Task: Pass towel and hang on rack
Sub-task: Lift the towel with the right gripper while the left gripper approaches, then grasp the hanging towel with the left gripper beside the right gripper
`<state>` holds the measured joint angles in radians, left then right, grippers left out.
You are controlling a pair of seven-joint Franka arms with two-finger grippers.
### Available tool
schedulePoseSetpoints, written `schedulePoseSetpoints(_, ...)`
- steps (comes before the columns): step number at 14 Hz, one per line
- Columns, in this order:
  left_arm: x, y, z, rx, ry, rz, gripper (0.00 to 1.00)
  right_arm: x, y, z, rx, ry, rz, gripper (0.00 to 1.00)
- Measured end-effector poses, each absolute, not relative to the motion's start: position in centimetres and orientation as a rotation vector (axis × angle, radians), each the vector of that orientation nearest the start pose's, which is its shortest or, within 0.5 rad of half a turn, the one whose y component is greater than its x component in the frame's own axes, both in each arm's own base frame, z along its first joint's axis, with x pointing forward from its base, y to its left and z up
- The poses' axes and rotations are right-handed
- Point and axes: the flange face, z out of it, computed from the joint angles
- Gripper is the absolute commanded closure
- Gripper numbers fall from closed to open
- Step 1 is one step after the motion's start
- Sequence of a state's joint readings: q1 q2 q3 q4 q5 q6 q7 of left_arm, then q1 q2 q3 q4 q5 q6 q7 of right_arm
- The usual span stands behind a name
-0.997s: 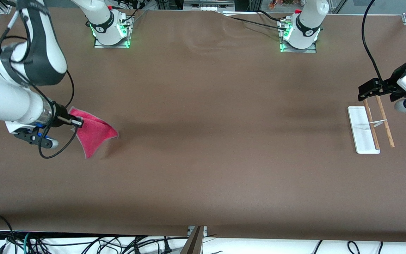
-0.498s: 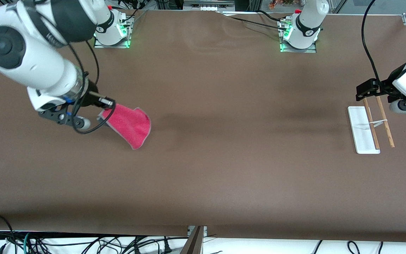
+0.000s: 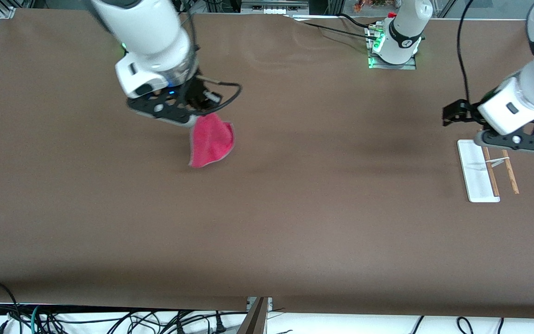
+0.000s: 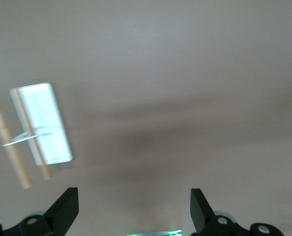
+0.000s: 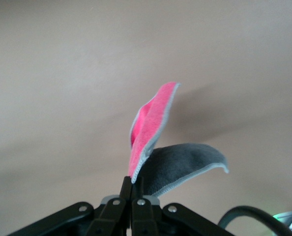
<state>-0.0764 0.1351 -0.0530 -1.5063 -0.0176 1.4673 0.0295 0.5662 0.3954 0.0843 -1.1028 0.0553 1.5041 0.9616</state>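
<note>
Two Franka arms worked over a brown-covered table (image 3: pixel 295 222) at the moment pictured. The right gripper (image 3: pixel 196 112) hung in the air above the table's middle stretch, toward the right arm's end, its fingers (image 5: pixel 131 196) pinched fully together on one edge of the towel (image 3: pixel 211 141). The cloth dangled clear of the surface from that pinch, showing its bright pink-red face to the front camera; the right wrist view caught both faces, the pink one standing up and the grey one curling away beside it, with a pale stitched border along the hem.

The left gripper (image 3: pixel 454 116) hovered over bare tabletop just beside the rack (image 3: pixel 475 185), its fingers (image 4: pixel 65 211) spread wide and holding nothing. The rack stood at the left arm's end of the table, its flat white base resting on the surface. Two thin light-brown wooden rods (image 3: pixel 508 174) ran parallel above and beside the base, joined by a small white piece partway along. Towel and rack were well apart, with open brown tabletop between them.

Green lights glowed at the left arm's base (image 3: pixel 392 58), where a dark ringed logo marked the white housing; its lettering could not be read. Black cables (image 3: pixel 109 320) lay tangled under the table's edge nearest the front camera. No other writing or label could be made out.
</note>
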Motion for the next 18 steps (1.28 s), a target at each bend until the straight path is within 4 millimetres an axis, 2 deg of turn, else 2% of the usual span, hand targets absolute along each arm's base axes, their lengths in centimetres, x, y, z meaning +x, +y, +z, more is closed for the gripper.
schedulePoseSetpoints(2,57.3,-9.8,56.9,-3.169,0.304,0.288,0.0,51.9,42.5,60.0,-2.954,0.513,0.137,1.0)
schedulePoseSetpoints(4,57.3,-11.3,56.4,-3.238,0.367,0.317,0.0,51.7,43.6,60.8,-2.851,0.549,0.179,1.0)
schedulePoseSetpoints(7,58.6,-11.3,54.8,-3.379,0.539,0.329,0.0,51.9,44.4,63.2,-2.671,0.623,0.228,1.0)
schedulePoseSetpoints(8,59.1,-11.1,54.0,-3.409,0.563,0.335,0.0,52.0,44.7,63.9,-2.612,0.647,0.241,1.0)
schedulePoseSetpoints(10,59.7,-12.0,52.5,-3.482,0.57,0.365,0.0,52.2,45.2,64.9,-2.507,0.686,0.264,1.0)
schedulePoseSetpoints(12,60.1,-13.5,50.8,-3.534,0.498,0.437,0.0,52.7,45.5,65.9,-2.403,0.736,0.268,1.0)
schedulePoseSetpoints(14,60.5,-14.9,49.4,-3.616,0.345,0.538,0.0,53.2,45.8,66.4,-2.312,0.77,0.279,1.0)
schedulePoseSetpoints(18,60.8,-16.1,47.7,-3.744,0.1,0.724,0.0,54.9,46.5,66.3,-2.129,0.88,0.309,1.0)
